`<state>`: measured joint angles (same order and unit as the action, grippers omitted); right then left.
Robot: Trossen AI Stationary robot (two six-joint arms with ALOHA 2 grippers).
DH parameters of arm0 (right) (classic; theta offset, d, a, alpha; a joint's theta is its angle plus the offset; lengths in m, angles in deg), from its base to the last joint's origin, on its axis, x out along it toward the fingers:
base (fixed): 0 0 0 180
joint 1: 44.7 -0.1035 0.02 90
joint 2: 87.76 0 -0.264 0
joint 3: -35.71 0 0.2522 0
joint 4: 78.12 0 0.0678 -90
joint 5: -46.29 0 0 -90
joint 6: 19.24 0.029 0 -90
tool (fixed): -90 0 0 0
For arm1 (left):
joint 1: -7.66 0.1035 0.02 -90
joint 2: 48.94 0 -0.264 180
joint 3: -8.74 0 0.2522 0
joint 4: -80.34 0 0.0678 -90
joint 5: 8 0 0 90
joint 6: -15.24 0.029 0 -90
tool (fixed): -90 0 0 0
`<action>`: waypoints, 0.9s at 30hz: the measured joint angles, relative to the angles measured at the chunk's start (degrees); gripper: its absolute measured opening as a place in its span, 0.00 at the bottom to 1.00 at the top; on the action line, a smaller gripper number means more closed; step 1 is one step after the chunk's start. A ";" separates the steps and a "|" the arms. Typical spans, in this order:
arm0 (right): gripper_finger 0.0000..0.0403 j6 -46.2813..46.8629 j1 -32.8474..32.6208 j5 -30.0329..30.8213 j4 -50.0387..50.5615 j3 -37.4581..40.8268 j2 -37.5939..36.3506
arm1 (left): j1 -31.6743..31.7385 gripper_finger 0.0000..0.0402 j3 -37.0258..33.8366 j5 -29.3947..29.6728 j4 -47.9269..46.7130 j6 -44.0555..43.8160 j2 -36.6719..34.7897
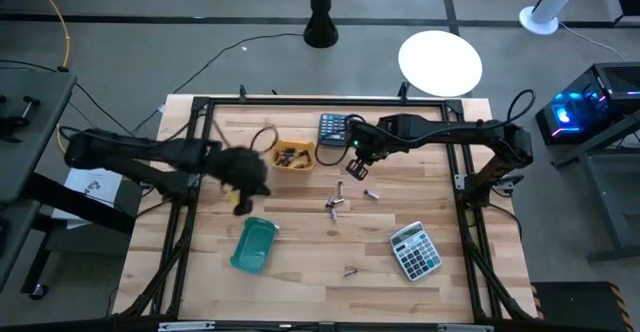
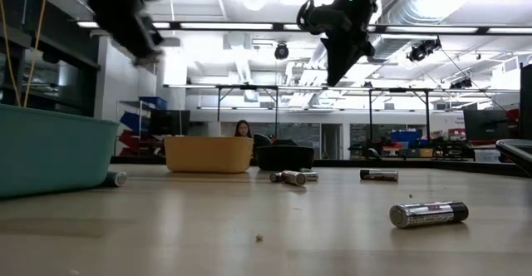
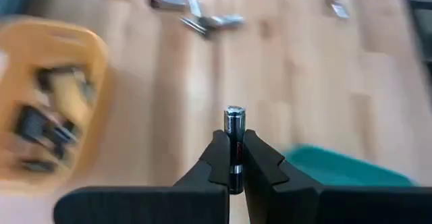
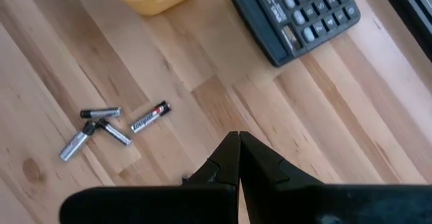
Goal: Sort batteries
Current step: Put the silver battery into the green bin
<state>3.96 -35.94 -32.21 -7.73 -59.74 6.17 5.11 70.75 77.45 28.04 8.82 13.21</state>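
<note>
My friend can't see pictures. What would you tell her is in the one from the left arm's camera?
The left end effector pinches a small silver battery upright between its dark fingers, above a wooden table. Blurred around it are a yellow bin holding dark batteries, the corner of a teal bin, and a few loose batteries farther off.
</note>
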 joint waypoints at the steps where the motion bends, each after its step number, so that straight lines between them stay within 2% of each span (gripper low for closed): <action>1: 0.00 -0.46 0.34 -0.22 -0.62 0.00 0.00 | -2.76 0.01 0.00 0.10 -1.62 -2.43 -0.92; 6: 0.00 -2.71 2.02 -1.06 -2.44 0.00 0.00 | -17.58 0.01 -0.27 0.78 -5.06 -13.05 0.33; 11: 0.00 -4.26 3.56 -1.54 -2.96 0.00 0.00 | -25.22 0.08 -0.74 5.57 -0.54 -19.70 7.09; 15: 0.00 -4.42 4.20 -3.88 -3.27 0.00 0.02 | -25.36 0.22 -0.72 6.34 -0.30 -24.59 11.78; 20: 0.00 -5.25 4.17 -4.49 -4.28 0.00 0.02 | -23.08 0.37 -0.72 6.26 -0.60 -24.48 12.42; 24: 0.00 -5.27 4.17 -4.47 -4.27 0.00 0.02 | -20.46 0.39 -0.65 6.14 -0.54 -19.04 12.73; 27: 0.00 -5.28 4.17 -4.49 -4.23 0.00 0.02 | -18.41 0.33 -0.63 3.34 -0.50 -13.91 14.61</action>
<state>-1.32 -31.77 -36.70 -11.96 -59.74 6.19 -13.30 70.11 80.79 27.53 -5.09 27.83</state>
